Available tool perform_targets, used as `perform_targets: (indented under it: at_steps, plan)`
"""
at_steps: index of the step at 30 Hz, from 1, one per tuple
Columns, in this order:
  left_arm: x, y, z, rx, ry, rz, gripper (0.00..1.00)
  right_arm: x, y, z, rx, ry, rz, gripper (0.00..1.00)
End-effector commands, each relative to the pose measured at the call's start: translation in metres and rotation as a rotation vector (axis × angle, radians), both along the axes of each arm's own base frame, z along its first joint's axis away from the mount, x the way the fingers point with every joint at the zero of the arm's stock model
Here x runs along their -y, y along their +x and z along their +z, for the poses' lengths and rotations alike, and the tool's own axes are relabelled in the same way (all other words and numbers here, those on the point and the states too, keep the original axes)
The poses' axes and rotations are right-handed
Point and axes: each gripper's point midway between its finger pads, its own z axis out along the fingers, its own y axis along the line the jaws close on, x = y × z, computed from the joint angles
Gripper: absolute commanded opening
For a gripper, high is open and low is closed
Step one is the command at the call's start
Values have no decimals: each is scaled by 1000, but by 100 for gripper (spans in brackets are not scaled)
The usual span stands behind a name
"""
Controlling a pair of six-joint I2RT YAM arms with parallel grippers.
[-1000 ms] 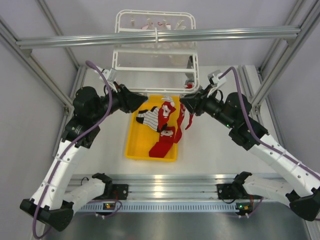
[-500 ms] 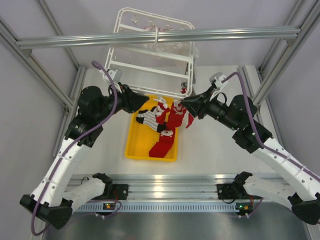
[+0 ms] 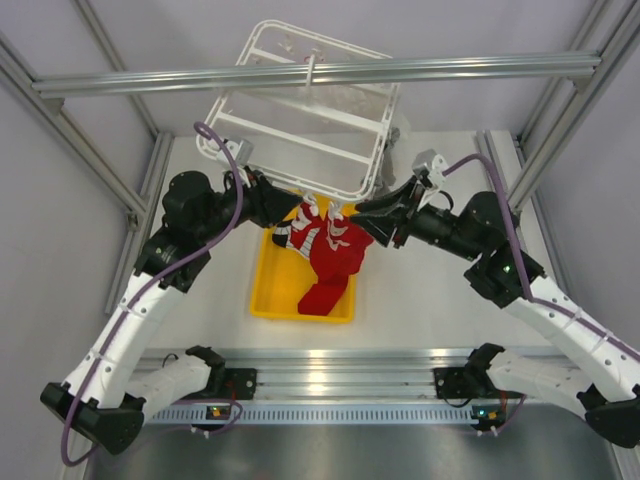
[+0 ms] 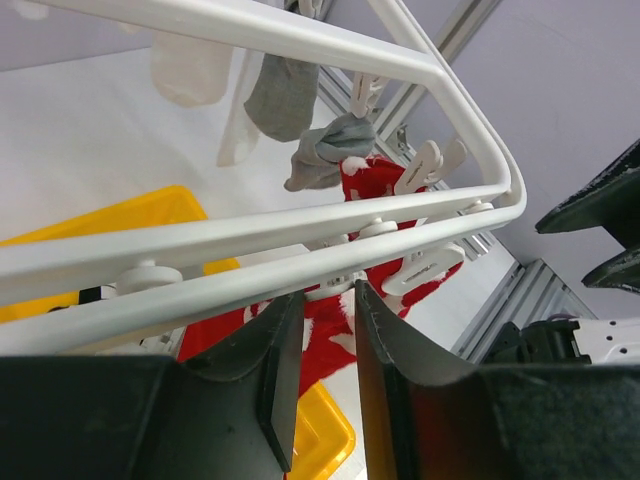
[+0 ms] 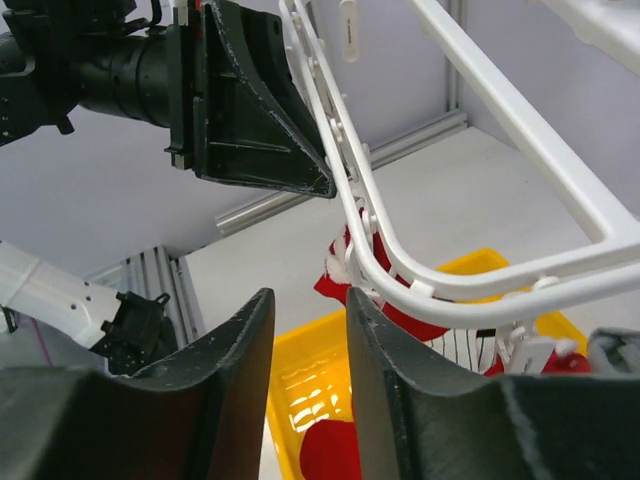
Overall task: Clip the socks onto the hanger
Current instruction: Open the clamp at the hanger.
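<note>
While the large white plastic drying hanger [image 4: 300, 40] hangs tilted from the grey aluminium beam [image 3: 450, 68], its near bar runs left to right just ahead of both arms. A red sock with white markings [image 3: 335, 255] dangles under that bar above the yellow tray [image 3: 262, 300], nearer the right gripper [image 5: 308, 300], whose jaws stand narrowly parted with nothing between. The left gripper [image 4: 325, 300] has narrow jaws around a clip; whether they grip it I cannot tell.
</note>
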Motion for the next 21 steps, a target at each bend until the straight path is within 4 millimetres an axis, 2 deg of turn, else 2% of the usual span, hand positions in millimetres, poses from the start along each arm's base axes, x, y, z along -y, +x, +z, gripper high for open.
perform_targets:
  at_steps: [1, 5, 10, 15, 17, 21]
  plan:
    - [5, -1, 13, 54, -18, -24, 31, -9, -2, 35, 132, 24, 15, 36]
    - [7, -5, 15, 58, -12, -43, 31, -3, 15, 53, 237, -19, -85, 38]
    - [9, -4, 13, 53, -4, -50, 31, -4, 14, 57, 379, -126, -93, 38]
    - [13, -4, 14, 48, -13, -63, 32, -22, 12, 46, 482, -251, -70, 46]
    - [14, -3, 16, 53, -17, -63, 32, -30, 15, 40, 551, -313, -66, 52]
    - [15, -4, 19, 61, -15, -66, 32, -42, 28, 29, 614, -406, -76, 54]
